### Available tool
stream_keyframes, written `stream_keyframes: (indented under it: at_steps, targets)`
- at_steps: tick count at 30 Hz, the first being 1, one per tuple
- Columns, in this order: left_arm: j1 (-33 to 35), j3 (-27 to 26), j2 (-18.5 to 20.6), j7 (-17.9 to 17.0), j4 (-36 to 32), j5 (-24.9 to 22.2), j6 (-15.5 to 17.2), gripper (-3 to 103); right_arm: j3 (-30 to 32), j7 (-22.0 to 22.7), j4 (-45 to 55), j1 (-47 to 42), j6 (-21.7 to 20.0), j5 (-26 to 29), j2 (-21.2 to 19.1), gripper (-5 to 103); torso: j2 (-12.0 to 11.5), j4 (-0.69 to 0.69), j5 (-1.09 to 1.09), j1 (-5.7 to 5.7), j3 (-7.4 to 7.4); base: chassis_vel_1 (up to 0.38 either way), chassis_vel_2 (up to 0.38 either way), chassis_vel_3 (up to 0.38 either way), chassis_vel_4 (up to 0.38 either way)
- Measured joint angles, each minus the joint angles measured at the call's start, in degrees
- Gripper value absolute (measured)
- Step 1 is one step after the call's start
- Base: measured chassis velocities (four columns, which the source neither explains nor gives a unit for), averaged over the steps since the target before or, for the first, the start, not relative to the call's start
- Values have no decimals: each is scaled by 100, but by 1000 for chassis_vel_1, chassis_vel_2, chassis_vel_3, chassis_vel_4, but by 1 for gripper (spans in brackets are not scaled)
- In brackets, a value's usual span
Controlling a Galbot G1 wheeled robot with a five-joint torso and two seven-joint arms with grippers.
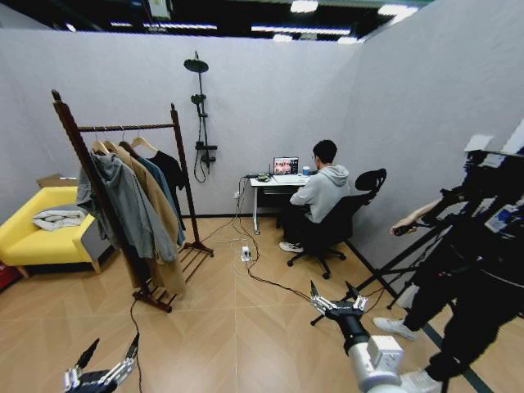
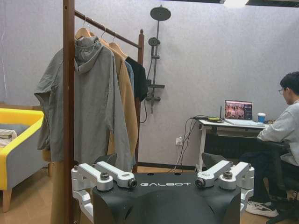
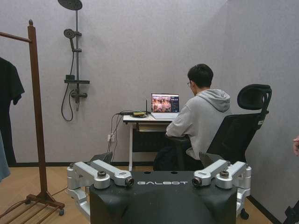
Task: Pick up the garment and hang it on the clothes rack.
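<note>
While hanging on clothes rack (image 1: 123, 128) | garment (image 1: 170, 170) far from both open grippers

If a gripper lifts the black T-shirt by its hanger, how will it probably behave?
The black T-shirt hangs in loose folds on the clothes rack, so it is probably floppy and light. Its wooden hanger looks stiff, a firmer place to grasp. Hung from one hook, it may swing against the blue garment.

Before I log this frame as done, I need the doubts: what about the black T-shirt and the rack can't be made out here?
- Garment: head view, partly behind the blue garment; print hidden.
- Garment, right wrist view: cut off by the edge.
- Clothes rack, left wrist view: base shelf out of sight.
- Right tool: open, holding nothing.
</note>
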Motion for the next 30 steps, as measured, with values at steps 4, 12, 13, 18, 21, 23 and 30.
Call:
stream_keyframes:
  at_steps: [4,12,13,18,21,23,30]
  targets:
    - [0,0,0,0,0,0,0,100,0,0,0,0,1,0,0,100,0,0,0,0,0,0,0,0,0]
    - [0,0,0,0,0,0,0,100,0,0,-1,0,2,0,0,100,0,0,0,0,0,0,0,0,0]
    - [0,0,0,0,0,0,0,100,0,-1,-1,0,2,0,0,100,0,0,0,0,0,0,0,0,0]
    - [0,0,0,0,0,0,0,100,0,-1,-1,0,2,0,0,100,0,0,0,0,0,0,0,0,0]
    - [0,0,0,0,0,0,0,100,0,-1,-1,0,2,0,0,100,0,0,0,0,0,0,0,0,0]
    - [0,0,0,0,0,0,0,100,0,-1,-1,-1,2,0,0,100,0,0,0,0,0,0,0,0,0]
    - [0,0,0,0,0,0,0,100,0,-1,-1,0,2,0,0,100,0,0,0,0,0,0,0,0,0]
